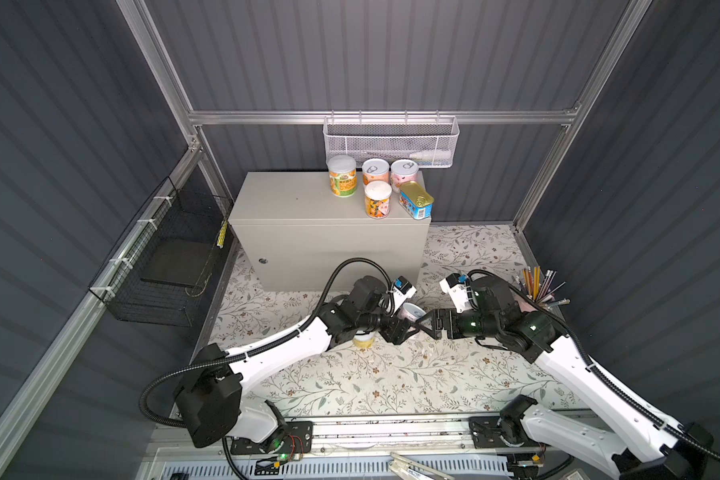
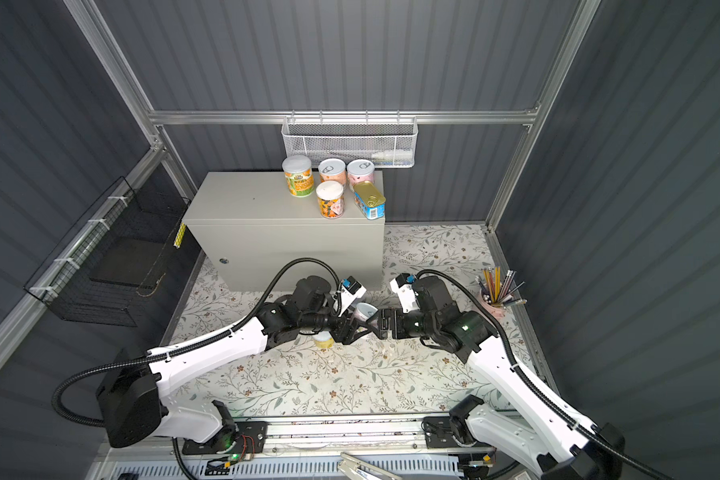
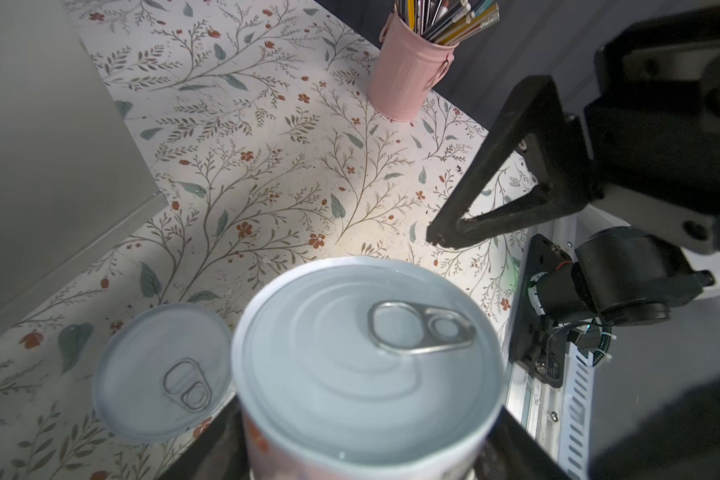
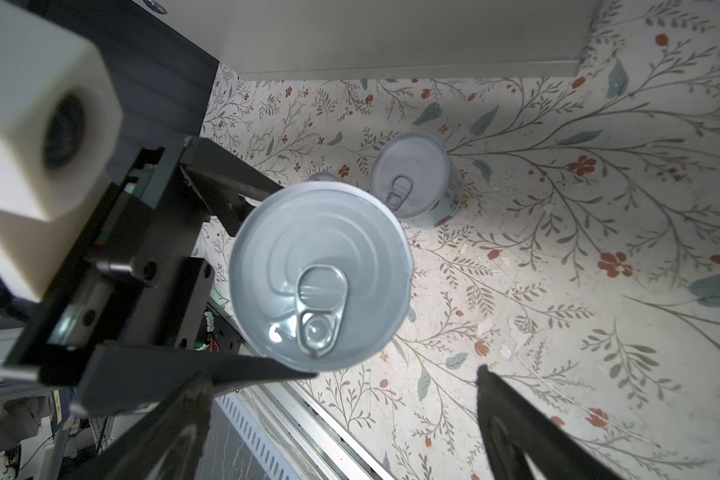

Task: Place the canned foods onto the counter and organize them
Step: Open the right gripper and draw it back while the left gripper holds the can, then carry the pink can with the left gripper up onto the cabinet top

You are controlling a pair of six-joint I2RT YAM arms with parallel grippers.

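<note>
Left gripper (image 4: 300, 282) pinches the pull-tab can (image 3: 366, 357), lifted over the tabletop's (image 1: 391, 374) middle. Right gripper (image 4: 339, 386) hovers alongside, jaws spread wide. This looks like a finished handover: the right has let go, so the left can carry the can to the box top. Five canned foods (image 1: 377, 199) already stand at the beige metal box's (image 1: 292, 199) far right corner.

Both white-and-black arms (image 1: 283, 353) reach inward and meet just in front of the large beige-grey metal box (image 1: 300, 199). The left gripper (image 1: 406, 323) clamps a small round can with a silver pull-tab lid (image 1: 412, 311), holding it tilted. The right gripper (image 1: 425, 323) faces it with its jaws spread wide and empty, fingertips just beside the can.
</note>
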